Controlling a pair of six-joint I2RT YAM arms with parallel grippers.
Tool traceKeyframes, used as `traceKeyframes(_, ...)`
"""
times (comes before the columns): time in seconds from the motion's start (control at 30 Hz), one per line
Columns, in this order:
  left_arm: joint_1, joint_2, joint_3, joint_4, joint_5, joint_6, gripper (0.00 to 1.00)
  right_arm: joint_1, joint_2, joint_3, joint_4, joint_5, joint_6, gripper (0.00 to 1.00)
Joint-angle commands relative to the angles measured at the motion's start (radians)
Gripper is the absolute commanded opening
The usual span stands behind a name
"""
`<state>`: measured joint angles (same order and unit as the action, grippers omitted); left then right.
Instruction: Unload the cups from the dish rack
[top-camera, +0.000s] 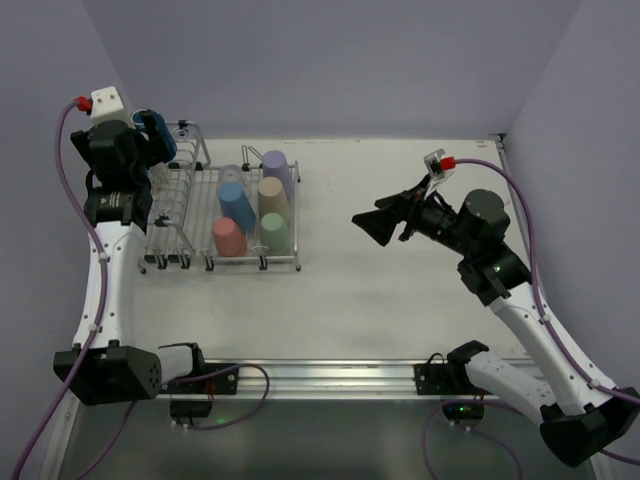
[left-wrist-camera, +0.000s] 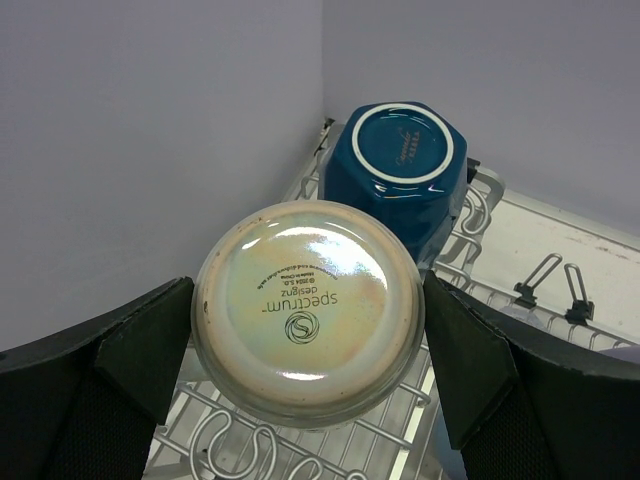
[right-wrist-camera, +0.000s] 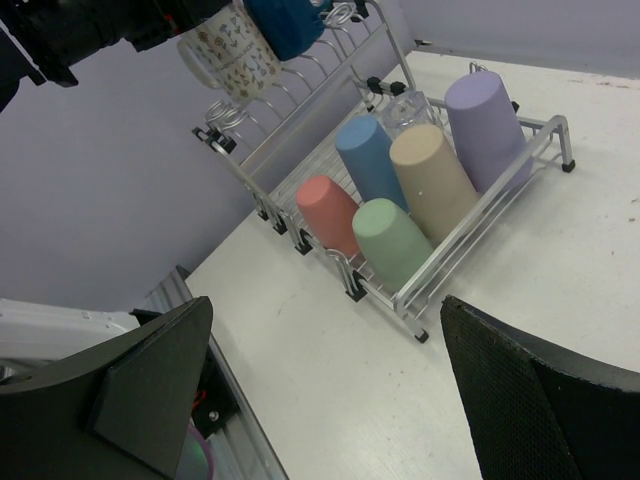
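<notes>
Straddling the white speckled mug, the left hand stands with its fingers spread wide, one on each side of the mug wall and neither yet pressing it. The step in hand is judged to be the grasp of this mug.

To do it well:
- Lower until the fingers sit well down the wall, below the rounded base edge, then close evenly.
- Lift straight up until clear of the wires before carrying it sideways; the dark blue mug stands just beside it and could be knocked.
- Note that the glaze is glossy and may slip under a light grip.

Condition of the mug: upside down in the taller basket end of the dish rack, its shiny cream base with a maker's stamp facing the wrist camera.

The right hand is open and empty, held above the desk well apart from the rack. The pink, mint, blue, beige and lilac tumblers lean in the flat tray.
</notes>
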<state>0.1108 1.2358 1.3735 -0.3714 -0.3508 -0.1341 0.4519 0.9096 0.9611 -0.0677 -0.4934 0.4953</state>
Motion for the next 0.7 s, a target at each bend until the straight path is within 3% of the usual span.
traceKeyframes(0.0, 0.007, 0.004, -0.060, -0.083, -0.028, 0.024, 1.00, 0.007, 0.002, 0.045, 0.009, -0.013, -0.014, 0.99)
traceKeyframes(0.53, 0.006, 0.022, -0.103, 0.002, -0.039, 0.025, 1.00, 0.013, -0.003, 0.050, -0.001, -0.001, -0.023, 0.99)
traceKeyframes(0.63, 0.006, 0.011, -0.117, 0.000, -0.040, 0.021, 0.92, 0.014, -0.002, 0.053, -0.004, 0.001, -0.023, 0.99)
traceKeyframes(0.67, 0.006, 0.004, -0.119, 0.000, -0.045, 0.021, 0.83, 0.013, -0.002, 0.054, -0.004, 0.000, -0.021, 0.99)
